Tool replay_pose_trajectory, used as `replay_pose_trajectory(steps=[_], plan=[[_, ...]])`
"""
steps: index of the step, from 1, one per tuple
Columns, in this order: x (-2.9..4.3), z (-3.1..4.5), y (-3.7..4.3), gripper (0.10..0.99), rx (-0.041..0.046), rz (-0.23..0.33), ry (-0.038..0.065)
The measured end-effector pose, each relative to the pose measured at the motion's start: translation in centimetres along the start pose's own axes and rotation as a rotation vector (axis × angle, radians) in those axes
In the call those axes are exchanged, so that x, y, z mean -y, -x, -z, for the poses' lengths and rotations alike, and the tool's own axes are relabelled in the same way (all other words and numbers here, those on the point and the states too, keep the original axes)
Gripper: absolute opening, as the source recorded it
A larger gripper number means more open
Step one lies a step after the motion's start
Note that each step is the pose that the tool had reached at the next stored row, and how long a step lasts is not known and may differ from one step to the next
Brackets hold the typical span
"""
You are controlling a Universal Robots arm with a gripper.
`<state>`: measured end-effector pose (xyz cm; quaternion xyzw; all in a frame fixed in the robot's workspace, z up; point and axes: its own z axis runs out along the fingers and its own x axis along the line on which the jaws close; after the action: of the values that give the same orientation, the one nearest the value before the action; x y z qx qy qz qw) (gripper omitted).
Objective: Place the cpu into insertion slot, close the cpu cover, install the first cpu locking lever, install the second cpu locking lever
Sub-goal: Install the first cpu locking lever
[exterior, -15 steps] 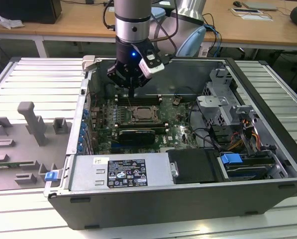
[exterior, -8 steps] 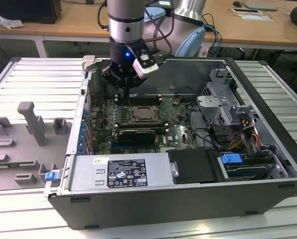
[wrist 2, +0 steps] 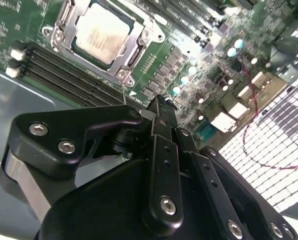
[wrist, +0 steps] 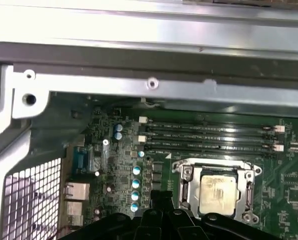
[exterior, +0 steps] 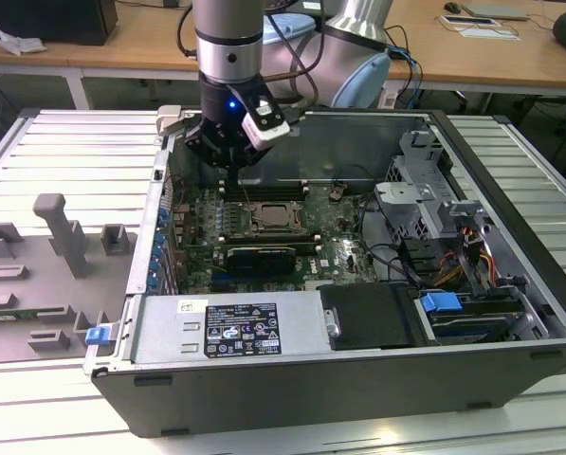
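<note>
By case wall, gripper over mobo, clear of cpu

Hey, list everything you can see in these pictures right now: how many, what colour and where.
computer case: one, dark grey, lying open on the slatted table
motherboard: one, green, on the case floor
cpu: one, silver-beige, inside the cover's window
cpu cover: one, silver, flat around the cpu
memory slots: about eight, black, on both sides of the cpu cover
expansion card: one, black, next to the cpu
power supply: one, silver, along the case's near wall
fixture blocks: several, grey, at the exterior view's left
gripper: one, black, above the motherboard by the memory slots
</note>
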<state>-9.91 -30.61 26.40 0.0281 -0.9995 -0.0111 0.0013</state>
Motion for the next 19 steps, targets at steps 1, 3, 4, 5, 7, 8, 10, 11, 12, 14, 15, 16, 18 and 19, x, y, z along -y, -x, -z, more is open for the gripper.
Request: replay_pose_trajectory(steps=[1,3,4,5,7,8,10,11,12,14,15,16,18,19], plan=[[-0.29,-0.09,-0.06,0.106,0.0001,0.0,0.0],[-0.7,-0.22,-0.22,0.106,0.0,0.0,0.0],[-0.87,-0.28,-0.26,0.106,-0.0001,0.0,0.0],[-1.05,-0.36,-0.27,0.106,0.0,0.0,0.0],[-1.45,-0.51,-0.24,0.106,0.0001,0.0,0.0],[-1.65,-0.55,-0.22,0.106,0.0,0.0,0.0],[-1.87,-0.57,-0.17,0.106,-0.0001,0.0,0.0],[-1.95,-0.58,-0.06,0.106,0.0,0.0,0.0],[-2.0,-0.58,0.07,0.106,-0.0001,0.0,0.0],[-2.03,-0.6,0.54,0.106,0.0,0.0,0.0],[-2.03,-0.61,0.76,0.106,0.0,0.0,0.0],[-2.02,-0.63,1.13,0.106,0.0,0.0,0.0],[-1.99,-0.68,2.04,0.106,0.0,0.0,0.0],[-1.95,-0.75,2.83,0.106,0.0,0.0,0.0]])
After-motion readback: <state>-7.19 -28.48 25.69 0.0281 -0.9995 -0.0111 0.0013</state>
